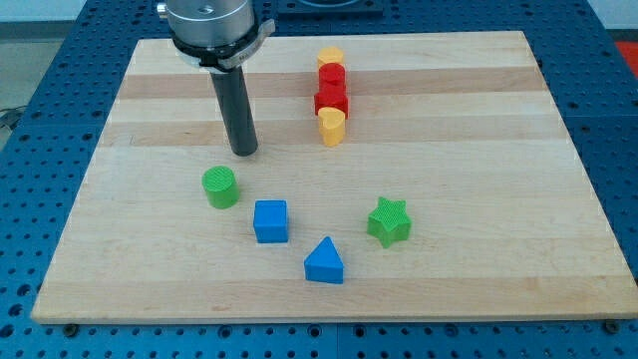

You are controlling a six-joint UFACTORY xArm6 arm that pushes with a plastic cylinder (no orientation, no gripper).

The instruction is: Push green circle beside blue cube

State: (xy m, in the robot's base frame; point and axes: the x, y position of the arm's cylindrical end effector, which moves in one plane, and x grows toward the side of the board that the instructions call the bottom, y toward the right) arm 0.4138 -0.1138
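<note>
No hand is fitted, so nothing's held; my tip (pixel 244 153) is parked just behind the green circle (pixel 220 186), and must first go round to its far left side for the circle to be nudged toward the blue cube (pixel 270 220) at its near right.

Green circle (pixel 220 186): a short ribbed green cylinder, standing upright on its flat base on the worktop (pixel 498 199), left of centre. Blue cube (pixel 270 220): a small solid blue block, resting flat, lower and to the view's right of the circle. The two are near each other but not touching.
</note>
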